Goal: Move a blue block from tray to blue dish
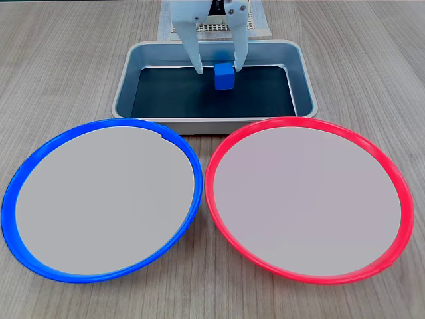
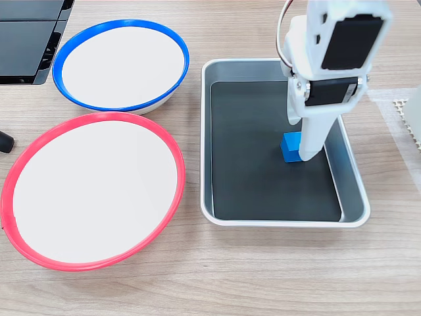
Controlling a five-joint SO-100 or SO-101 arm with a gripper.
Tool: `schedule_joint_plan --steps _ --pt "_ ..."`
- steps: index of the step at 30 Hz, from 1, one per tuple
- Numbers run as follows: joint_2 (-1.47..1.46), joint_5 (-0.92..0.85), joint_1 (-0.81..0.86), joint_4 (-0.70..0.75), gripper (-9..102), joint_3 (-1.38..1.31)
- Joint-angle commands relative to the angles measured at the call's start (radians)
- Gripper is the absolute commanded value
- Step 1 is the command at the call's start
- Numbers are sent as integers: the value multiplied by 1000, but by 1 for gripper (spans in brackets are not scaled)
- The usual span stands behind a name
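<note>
The blue block (image 1: pixel 224 76) (image 2: pixel 289 147) rests on the dark bottom of the tray (image 1: pixel 212 125) (image 2: pixel 283 220), toward the arm's side. My white gripper (image 1: pixel 218 66) (image 2: pixel 299 139) reaches down into the tray and stands open. Its fingers straddle the block; one finger sits close against the block's right side in a fixed view, the other stands clear of it. In another fixed view a finger hides part of the block. The blue dish (image 1: pixel 99 199) (image 2: pixel 118 62) lies on the table beside the tray with nothing on it.
A red-rimmed dish (image 1: pixel 309 199) (image 2: pixel 92 191) of the same size lies next to the blue one. A dark flat object (image 2: pixel 26 39) sits at the table's corner. A perforated mat (image 1: pixel 262 26) (image 2: pixel 404 118) lies under the arm's base behind the tray.
</note>
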Motion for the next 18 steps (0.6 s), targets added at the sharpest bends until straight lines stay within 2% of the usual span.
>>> schedule_joint_plan --steps 1,6,18 --pt "-6 -5 -9 -35 22 11" --pt "-23 8 -11 -75 17 29" --pt "2 71 -41 -63 1 -21"
